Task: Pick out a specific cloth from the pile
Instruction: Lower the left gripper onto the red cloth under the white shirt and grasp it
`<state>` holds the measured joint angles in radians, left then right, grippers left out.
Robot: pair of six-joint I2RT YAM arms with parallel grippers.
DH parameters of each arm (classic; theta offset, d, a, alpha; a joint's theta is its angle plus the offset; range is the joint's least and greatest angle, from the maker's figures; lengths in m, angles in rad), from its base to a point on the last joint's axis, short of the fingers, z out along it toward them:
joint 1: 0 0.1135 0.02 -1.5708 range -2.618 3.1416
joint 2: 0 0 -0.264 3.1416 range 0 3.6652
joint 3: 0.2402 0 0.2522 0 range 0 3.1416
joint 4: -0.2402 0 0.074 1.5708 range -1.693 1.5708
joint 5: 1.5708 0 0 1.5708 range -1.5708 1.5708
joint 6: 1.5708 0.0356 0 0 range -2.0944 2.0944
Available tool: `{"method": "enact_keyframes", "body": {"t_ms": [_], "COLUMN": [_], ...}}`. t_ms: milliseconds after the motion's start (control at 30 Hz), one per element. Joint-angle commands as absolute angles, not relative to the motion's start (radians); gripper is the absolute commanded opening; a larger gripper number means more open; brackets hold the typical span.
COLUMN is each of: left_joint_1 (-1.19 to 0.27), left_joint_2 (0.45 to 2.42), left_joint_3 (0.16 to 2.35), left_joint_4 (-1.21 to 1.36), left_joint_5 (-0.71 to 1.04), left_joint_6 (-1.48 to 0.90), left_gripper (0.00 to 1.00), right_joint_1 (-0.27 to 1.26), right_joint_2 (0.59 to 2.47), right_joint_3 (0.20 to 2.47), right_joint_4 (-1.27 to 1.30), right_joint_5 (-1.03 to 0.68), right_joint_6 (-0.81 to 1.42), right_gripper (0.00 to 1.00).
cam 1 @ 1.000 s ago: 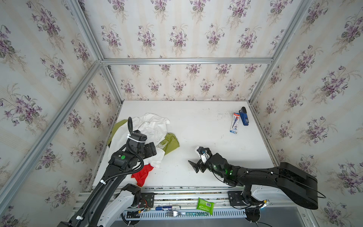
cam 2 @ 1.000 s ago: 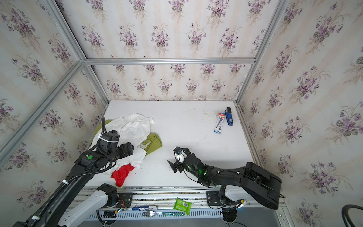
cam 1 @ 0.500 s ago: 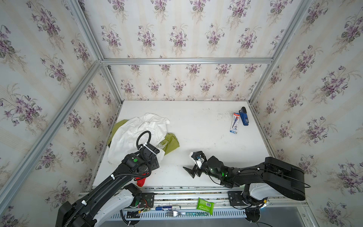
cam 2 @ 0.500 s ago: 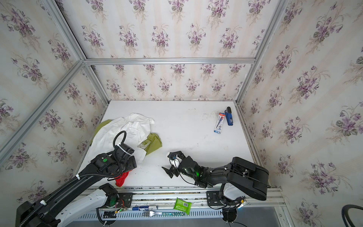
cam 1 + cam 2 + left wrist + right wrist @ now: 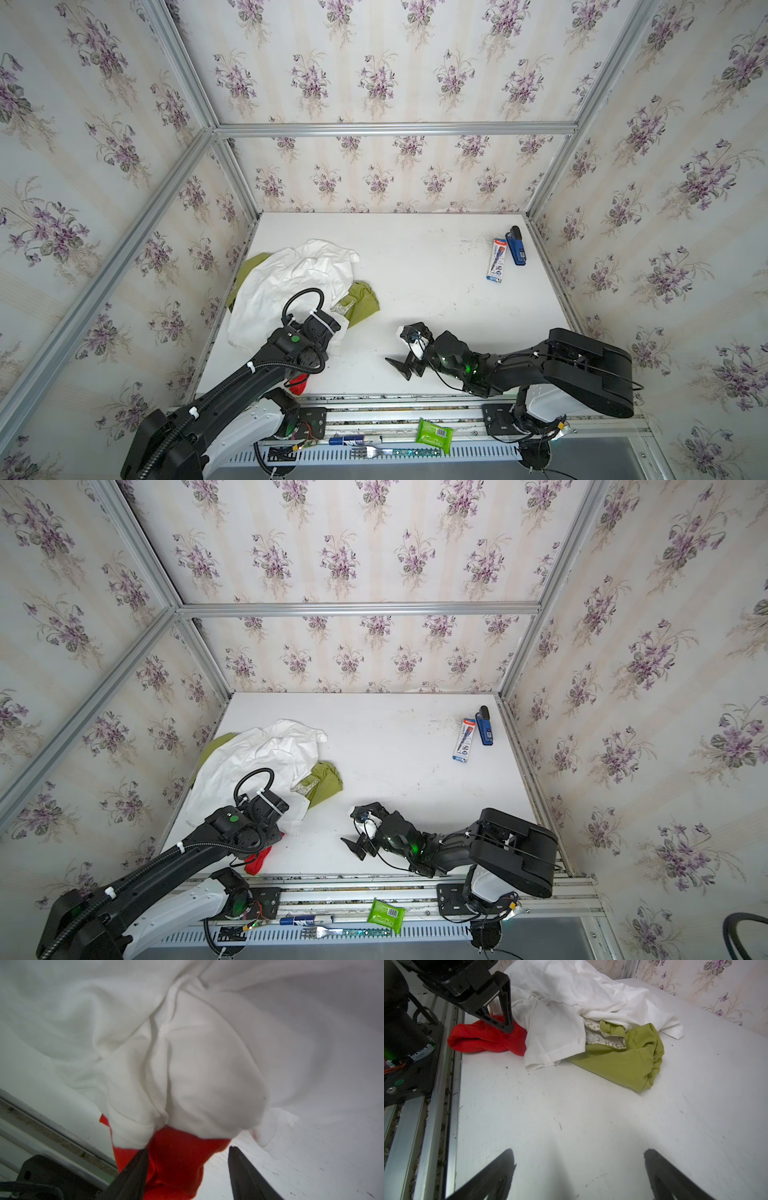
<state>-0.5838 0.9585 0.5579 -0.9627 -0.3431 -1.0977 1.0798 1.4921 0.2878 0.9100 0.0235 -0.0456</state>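
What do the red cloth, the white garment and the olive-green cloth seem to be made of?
The red cloth: thin, matte fabric, perhaps a knit; it slumps in soft rolled folds.
The white garment: matte, cotton-like jersey, judging by fine creases and a stitched hem.
The olive-green cloth: smooth fabric with a faint sheen; pale printed trim at its edge.
Fibres unconfirmed.

red cloth: bright red, thin, bunched into a small crumpled wad at near-left of table, right by the front edge. its far part is tucked under the white garment's hem, the rest sticks out. pile: big white garment, rumpled, spread over the left side. olive-green cloth w/ small printed label pokes out on its right, another bit at far-left, both touching it.
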Motion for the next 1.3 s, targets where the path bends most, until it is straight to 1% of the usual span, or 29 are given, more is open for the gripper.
{"method": "enact_keyframes", "body": {"t_ms": [0,300,533,800,1033,1267], "left_joint_1": [-0.584,-0.584,-0.586,-0.586,-0.586,-0.585], "left_joint_2": [0.977,1.068,1.078,1.067,1.031,1.011], "left_joint_3": [0.553,0.535,0.525,0.516,0.517,0.537], "left_joint_4": [-0.957,-0.913,-0.885,-0.873,-0.876,-0.886], "left_joint_5": [-0.381,-0.391,-0.397,-0.406,-0.409,-0.414], "left_joint_6": [-1.123,-1.136,-1.124,-1.121,-1.115,-1.097], "left_gripper": [0.63,0.56,0.37,0.2,0.14,0.11], "right_joint_1": [1.083,1.083,1.085,1.086,1.086,1.086], "right_joint_2": [1.5,1.495,1.493,1.484,1.492,1.482], "right_joint_3": [0.3,0.294,0.275,0.269,0.266,0.268], "right_joint_4": [0.959,0.969,0.985,0.986,0.991,0.988], "right_joint_5": [0.023,0.043,0.055,0.073,0.078,0.081], "right_joint_6": [-0.042,-0.054,-0.048,-0.061,-0.064,-0.066], "right_gripper": [1.0,1.0,1.0,1.0,1.0,1.0]}}
